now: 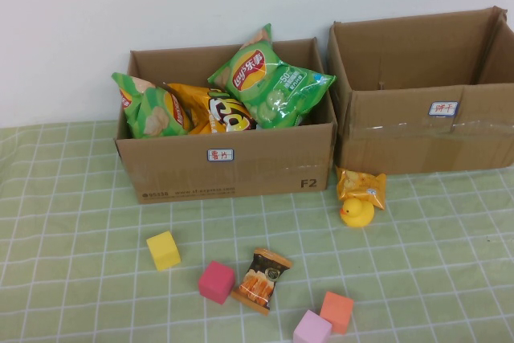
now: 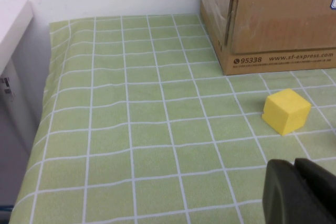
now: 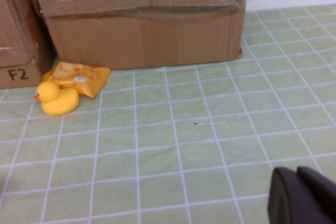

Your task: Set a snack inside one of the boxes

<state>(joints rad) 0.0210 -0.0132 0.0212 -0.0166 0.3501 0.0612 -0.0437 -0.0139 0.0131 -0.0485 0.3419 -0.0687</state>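
Observation:
Two cardboard boxes stand at the back. The left box (image 1: 225, 162) holds several chip bags (image 1: 269, 82). The right box (image 1: 426, 138) looks empty from here. A dark orange snack packet (image 1: 262, 279) lies on the cloth near the front. A small orange snack packet (image 1: 361, 186) lies by the right box, also in the right wrist view (image 3: 76, 77). My left gripper (image 2: 295, 174) is shut and empty, near the yellow cube. My right gripper (image 3: 297, 179) is shut and empty over bare cloth. Neither gripper shows in the high view.
A yellow duck (image 1: 357, 212) sits against the small orange packet. A yellow cube (image 1: 163, 250), a red cube (image 1: 216, 281), an orange cube (image 1: 337, 311) and a pink cube (image 1: 312, 328) lie on the green checked cloth. The table's left edge (image 2: 37, 129) drops off.

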